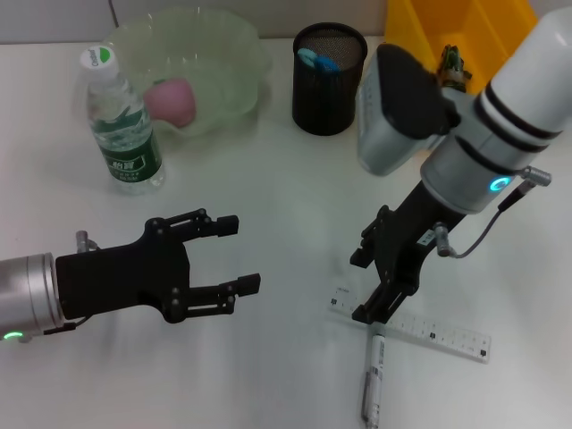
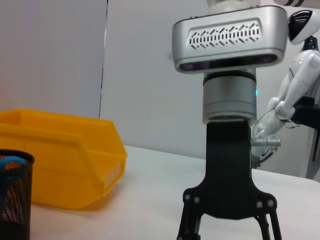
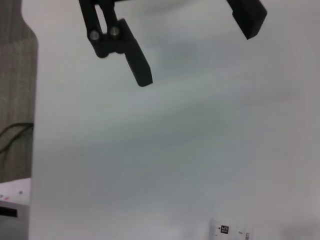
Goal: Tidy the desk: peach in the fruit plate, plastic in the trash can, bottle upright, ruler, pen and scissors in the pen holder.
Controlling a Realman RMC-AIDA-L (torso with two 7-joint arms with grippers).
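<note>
A clear ruler (image 1: 420,329) lies flat at the front right, and a white pen (image 1: 374,375) lies just in front of it. My right gripper (image 1: 362,286) hangs open over the ruler's left end, its lower fingertip at the ruler's edge. My left gripper (image 1: 239,255) hovers open over bare table at the front left, empty; the right wrist view shows it (image 3: 195,50) from across the table. The bottle (image 1: 121,125) stands upright. The pink peach (image 1: 172,100) lies in the pale green fruit plate (image 1: 228,54). A blue handle (image 1: 317,61) pokes from the black mesh pen holder (image 1: 329,98).
A yellow bin (image 1: 474,31) stands at the back right behind my right arm, with a small object (image 1: 451,58) inside. In the left wrist view the bin (image 2: 60,160) and the pen holder (image 2: 15,200) stand to the left of my right arm's black palm (image 2: 227,195).
</note>
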